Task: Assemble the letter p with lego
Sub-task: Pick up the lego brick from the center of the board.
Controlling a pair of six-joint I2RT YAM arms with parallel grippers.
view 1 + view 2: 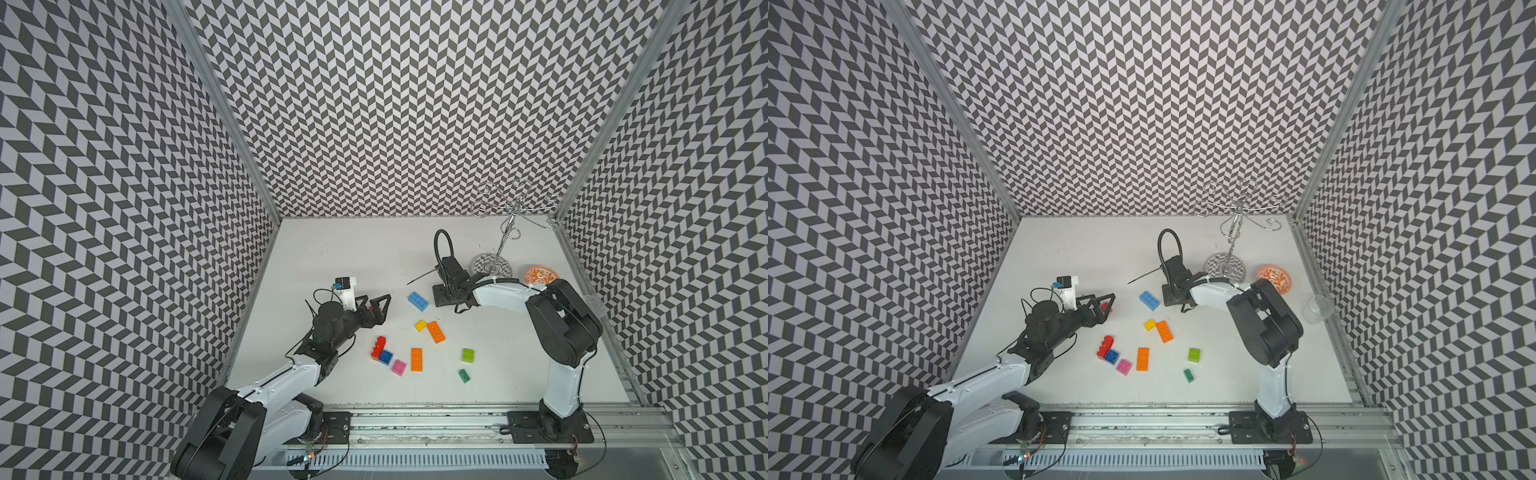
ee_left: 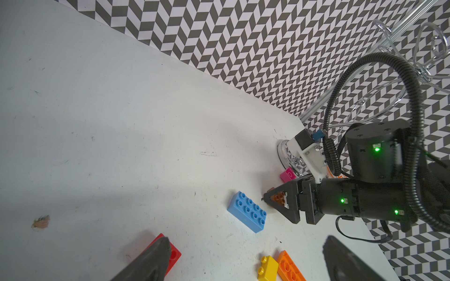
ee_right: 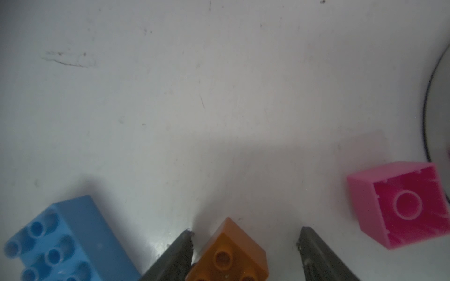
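Brown brick (image 3: 231, 253) sits studs up on the table (image 1: 332, 249), between the fingers of the right gripper (image 3: 244, 233). In the right wrist view one fingertip (image 3: 187, 240) touches a corner of it and the other stands off with a clear gap, so I log the jaws as part open around the brick with no grip on it. Just to one side lies the light blue brick (image 3: 73, 238), oblong, studs up. To the other side is a tipped pink brick (image 3: 399, 202), on its side with the hollow underside showing, just beside the round base of the wire stand (image 1: 509, 224). The left gripper (image 1: 383, 309) is spread wide and holds nothing. A red brick (image 2: 174, 254) lies under one of its fingers, and I cannot tell if they touch. Nearer the arm bases the rest are scattered on the table. A yellow brick (image 1: 420, 325) touches an orange oblong (image 1: 436, 331). A red stepped stack (image 1: 378, 347) sits against a blue brick (image 1: 385, 356). Around these lie a second pink brick (image 1: 399, 367), a second orange oblong (image 1: 417, 359), a lime brick (image 1: 468, 354) and a green brick (image 1: 464, 375). An orange patterned dish (image 1: 540, 275) lies beyond the right arm.
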